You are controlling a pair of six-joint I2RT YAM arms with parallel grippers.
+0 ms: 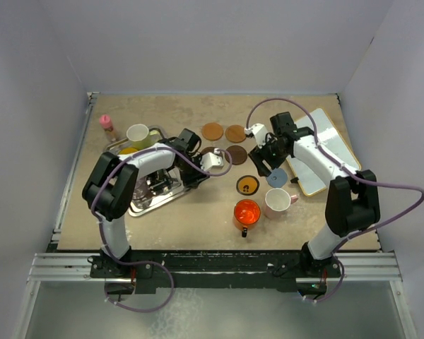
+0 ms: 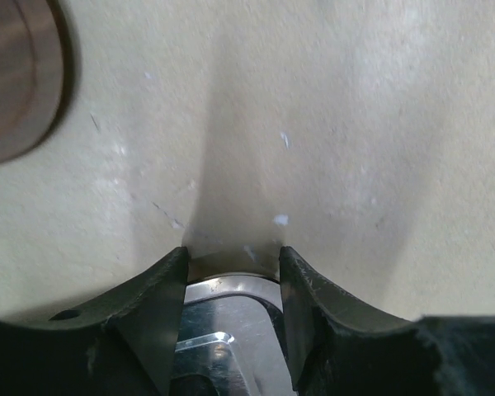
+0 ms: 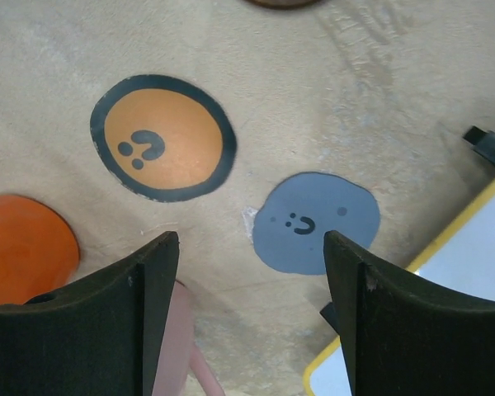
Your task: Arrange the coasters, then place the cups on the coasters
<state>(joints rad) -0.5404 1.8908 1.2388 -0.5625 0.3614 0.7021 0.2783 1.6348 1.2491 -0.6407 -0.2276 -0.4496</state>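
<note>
My left gripper (image 1: 195, 175) (image 2: 233, 264) is low at the right corner of the silver tray (image 2: 231, 290), jaws closed on its rim. A brown coaster (image 2: 16, 82) lies just beyond. My right gripper (image 1: 263, 164) (image 3: 249, 243) hangs open over the grey-blue coaster (image 1: 277, 178) (image 3: 318, 219), with the black-rimmed orange coaster (image 1: 248, 186) (image 3: 162, 138) to its left. The pink cup (image 1: 275, 203) (image 3: 177, 346) and the red-orange cup (image 1: 246, 212) (image 3: 25, 247) stand nearer. Orange (image 1: 212, 131), brown (image 1: 235, 133) and dark brown (image 1: 237, 154) coasters lie further back. A cream cup (image 1: 138, 134) stands at the tray.
The tray (image 1: 145, 205) at the left holds dark and glassy items, half hidden by my left arm. A pink-capped bottle (image 1: 107, 126) stands at the far left. A yellow-edged white board (image 1: 328, 152) (image 3: 470, 305) lies under the right arm.
</note>
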